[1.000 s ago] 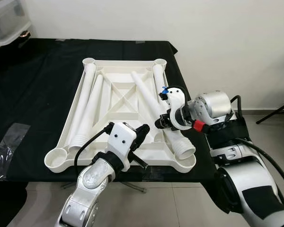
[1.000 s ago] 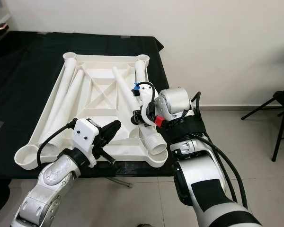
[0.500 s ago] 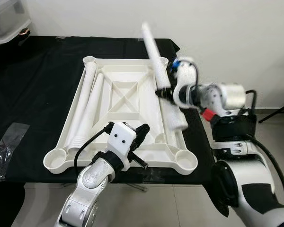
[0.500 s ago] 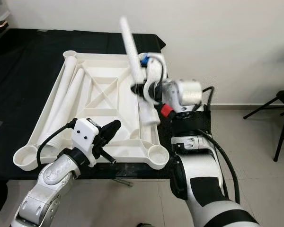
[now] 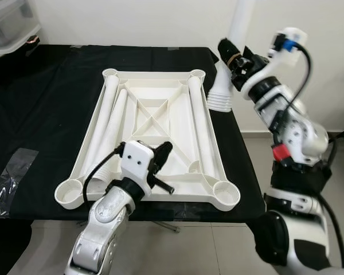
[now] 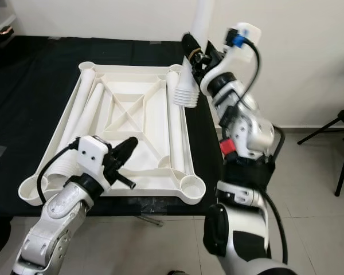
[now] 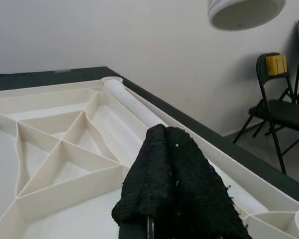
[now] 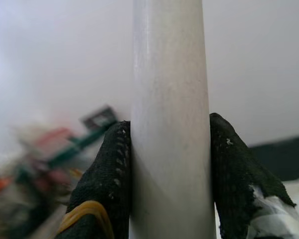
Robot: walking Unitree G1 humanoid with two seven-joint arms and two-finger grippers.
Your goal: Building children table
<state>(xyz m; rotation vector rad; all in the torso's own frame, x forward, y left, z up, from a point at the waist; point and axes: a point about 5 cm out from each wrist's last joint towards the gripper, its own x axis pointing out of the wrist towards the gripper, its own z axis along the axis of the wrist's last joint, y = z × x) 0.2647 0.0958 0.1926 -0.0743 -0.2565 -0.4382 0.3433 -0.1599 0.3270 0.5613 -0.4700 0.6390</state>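
Between right gripper [image 5: 232, 57] fingers [image 8: 107, 184]: upright table leg [image 5: 229, 63].

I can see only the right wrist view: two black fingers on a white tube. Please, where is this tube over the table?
Observer: The right gripper holds the table leg upright in the air, its ribbed wide end down, near the far right corner of the tabletop.
Operator: Are other legs in the tabletop?
Observer: Three legs lie inside it: two along its left side, one along its right.
Operator: And the left arm?
Observer: The left gripper hovers over the near edge, jaws shut, holding nothing.
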